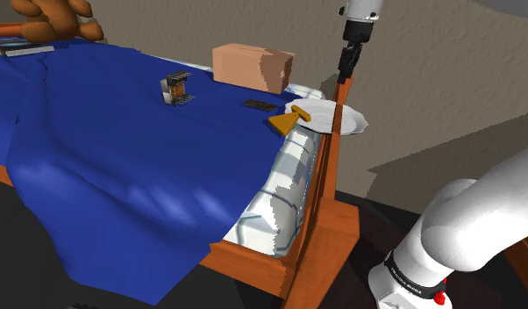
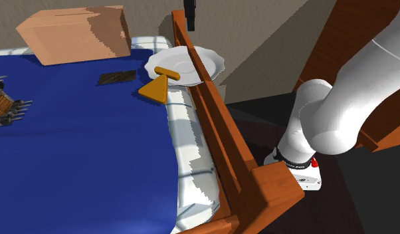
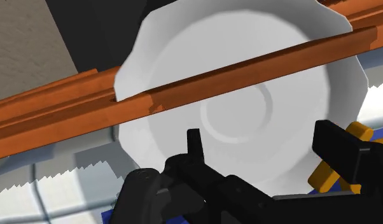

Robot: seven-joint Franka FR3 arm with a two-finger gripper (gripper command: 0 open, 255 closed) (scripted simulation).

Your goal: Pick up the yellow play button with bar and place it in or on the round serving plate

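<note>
Over the white plate [image 1: 352, 123] at the bed's corner: gripper [image 1: 346, 68] hangs with fingers spread, nothing between them. Yellow play button [image 1: 287, 121] lies at about 7 o'clock from the gripper in the shoulder view. Its bar end overlaps the plate's rim and its triangle sits on the blue blanket [image 1: 122, 158]. Long axis runs 2 to 8 o'clock. Judgement: reaching it needs a shift toward 7 o'clock, staying clear of the wooden rail [image 1: 328, 167].

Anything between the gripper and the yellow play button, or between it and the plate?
The wooden rail crosses over the plate right below the gripper. The play button lies uncovered beside it, bar already on the plate's rim.
</note>
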